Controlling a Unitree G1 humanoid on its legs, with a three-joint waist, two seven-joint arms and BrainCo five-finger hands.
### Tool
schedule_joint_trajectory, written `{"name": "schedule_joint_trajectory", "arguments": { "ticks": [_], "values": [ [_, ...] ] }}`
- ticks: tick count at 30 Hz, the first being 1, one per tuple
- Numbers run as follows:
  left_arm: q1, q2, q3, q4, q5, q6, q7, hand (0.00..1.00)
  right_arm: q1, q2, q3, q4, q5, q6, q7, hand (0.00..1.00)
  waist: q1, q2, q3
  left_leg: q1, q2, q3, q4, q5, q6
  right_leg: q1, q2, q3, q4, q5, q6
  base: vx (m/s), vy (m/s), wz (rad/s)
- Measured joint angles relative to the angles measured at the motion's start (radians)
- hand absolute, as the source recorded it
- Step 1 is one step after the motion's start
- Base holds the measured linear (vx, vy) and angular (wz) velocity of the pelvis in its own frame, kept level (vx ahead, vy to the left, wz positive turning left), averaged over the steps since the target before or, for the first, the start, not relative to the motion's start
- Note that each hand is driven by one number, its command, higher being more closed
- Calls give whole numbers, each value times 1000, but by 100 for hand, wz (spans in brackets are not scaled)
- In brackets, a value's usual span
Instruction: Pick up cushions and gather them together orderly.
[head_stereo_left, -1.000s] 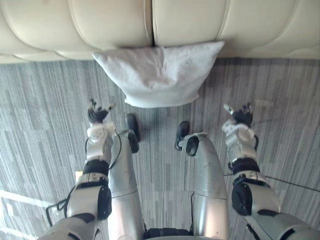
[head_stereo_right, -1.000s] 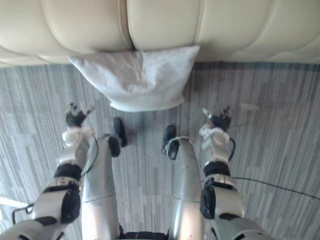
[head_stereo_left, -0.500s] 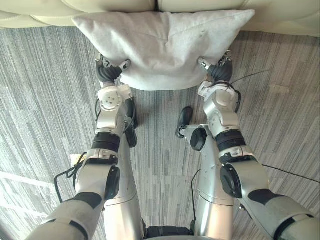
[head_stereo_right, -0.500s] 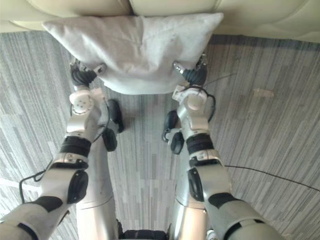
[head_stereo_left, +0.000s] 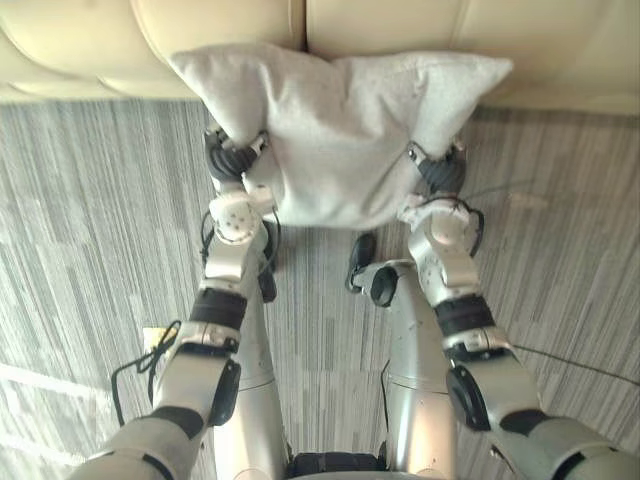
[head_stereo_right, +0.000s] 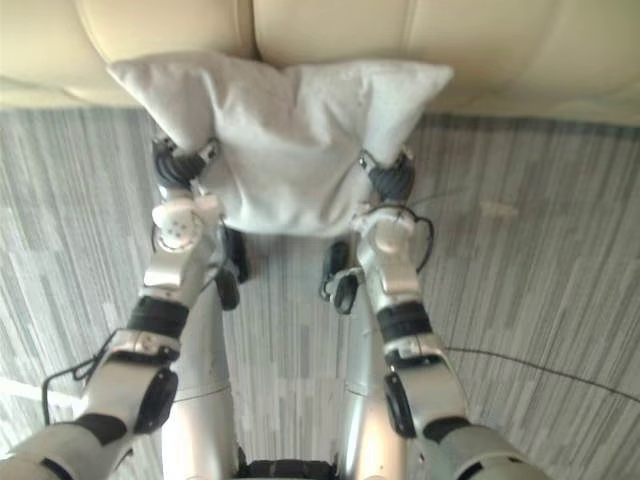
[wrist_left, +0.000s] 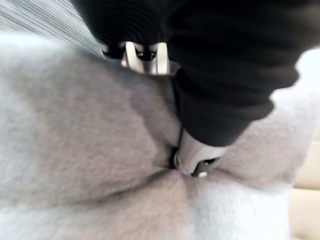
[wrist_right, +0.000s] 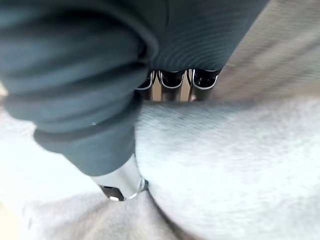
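Observation:
A light grey cushion (head_stereo_left: 340, 130) hangs between my two hands in front of the cream sofa (head_stereo_left: 400, 25). My left hand (head_stereo_left: 232, 160) grips the cushion's left side, and my right hand (head_stereo_left: 440, 172) grips its right side. In the left wrist view the thumb (wrist_left: 195, 155) digs into the cloth (wrist_left: 75, 130) while the fingers curl round behind. The right wrist view shows the same pinch, thumb (wrist_right: 122, 182) sunk into the cushion (wrist_right: 225, 165). The cushion's lower edge bulges between the hands, its upper corners against the sofa front.
The sofa's front runs along the top of the eye views, two seat cushions meeting at a seam above the grey cushion. Grey striped carpet (head_stereo_left: 90, 220) spreads to both sides and below.
Both hands have reached the cushion's sides and curled shut on it. The cushion has bunched between them, its lower edge off the carpet. The camera has shifted.

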Motion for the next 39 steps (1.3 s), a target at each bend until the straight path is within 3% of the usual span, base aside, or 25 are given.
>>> {"name": "schedule_joint_trajectory", "arguments": {
  "ticks": [1, 3, 5, 9, 16, 18, 22, 26, 28, 29, 31, 33, 34, 35, 36, 39],
  "values": [
    [58, -18, -26, -22, 0, -8, -2, 100, 79, 8, 1, -39, -18, -15, 2, 100, 0, -1, -48, 48, -6, 8, -45, 7, 0, 45, -2, -6, -42, 3, 2, 56, -5, 3],
    [152, -47, -63, -85, 0, -9, -4, 100, 191, 19, 3, -112, -20, -24, 2, 100, -3, -2, -68, 182, -13, 11, -117, 20, -13, 176, -3, -16, -105, 20, -10, 119, -12, 8],
    [265, -73, -94, -151, -1, -21, -14, 100, 306, 22, 14, -175, -20, -35, 10, 100, -3, -5, -139, 265, -19, 23, -181, 25, -17, 256, -2, -23, -165, 23, -6, 151, -5, 8],
    [427, -78, -109, -241, -4, -38, -41, 100, 469, 18, 58, -290, -42, -46, 47, 100, -2, -11, -192, 462, -31, 47, -298, 34, -20, 444, -1, -24, -271, 29, 5, 186, 18, -1],
    [726, -75, -148, -387, -22, -76, -81, 100, 765, 16, 124, -465, -147, -64, 116, 100, 13, -12, -344, 741, -52, 90, -482, 36, -17, 714, 0, -23, -461, 38, 30, 179, 40, -3],
    [765, -75, -157, -387, -25, -76, -94, 100, 797, 16, 124, -460, -168, -64, 121, 100, 13, -13, -380, 776, -58, 90, -510, 36, -16, 751, 0, -24, -491, 39, 32, 152, 34, 5],
    [816, -74, -166, -381, -63, -75, -123, 100, 841, 15, 124, -454, -213, -64, 135, 100, 13, -10, -388, 800, -62, 75, -475, 34, -13, 816, 0, -34, -522, 36, 38, 99, 11, 8],
    [861, -74, -183, -353, -80, -74, -135, 100, 889, 6, 124, -449, -215, -56, 140, 100, 15, 7, -388, 708, -35, 32, -151, 34, -4, 904, 9, -50, -529, -3, 30, 26, 28, 7],
    [874, -74, -190, -349, -80, -70, -138, 100, 894, 3, 121, -449, -214, -54, 138, 100, 15, 15, -401, 633, -15, 37, -35, 20, 37, 928, 15, -46, -534, -28, 9, 123, 119, 3],
    [874, -74, -191, -349, -80, -66, -149, 100, 887, 1, 116, -449, -214, -54, 136, 100, 17, 22, -407, 618, -25, 41, -73, -20, 41, 931, 14, -41, -545, -30, 6, 178, 155, -3],
    [873, -66, -191, -349, -81, -57, -153, 100, 851, -7, 114, -424, -214, -54, 131, 100, 18, 21, -414, 606, -82, 35, -242, -39, 38, 935, -7, -21, -576, -30, 8, 185, 172, -18],
    [873, -58, -191, -347, -80, -49, -153, 100, 810, -20, 114, -374, -214, -54, 125, 100, 21, 29, -426, 618, -117, 31, -417, 8, 38, 947, -22, -5, -607, -26, 46, 245, 203, -38],
    [871, -45, -191, -336, -81, -46, -154, 100, 775, -25, 115, -314, -214, -50, 124, 100, 29, 10, -434, 651, -144, 49, -463, 107, 59, 957, -42, 37, -622, -24, 89, 445, 278, -36],
    [869, -38, -195, -328, -81, -38, -154, 100, 771, -21, 114, -294, -214, -29, 121, 100, 24, -1, -448, 654, -162, 74, -449, 90, 93, 982, -69, 53, -661, 10, 127, 478, 297, -27],
    [868, -38, -197, -328, -81, -37, -154, 100, 775, -22, 114, -294, -214, -24, 120, 100, 24, -4, -449, 653, -166, 88, -434, 80, 105, 990, -73, 66, -671, 20, 139, 419, 248, -15],
    [856, -21, -207, -328, -81, -35, -154, 100, 778, -22, 113, -289, -216, -16, 120, 100, 22, -10, -453, 732, -198, 144, -458, 41, 148, 940, -119, 105, -492, 81, 192, 389, 246, -27]
  ]
}}
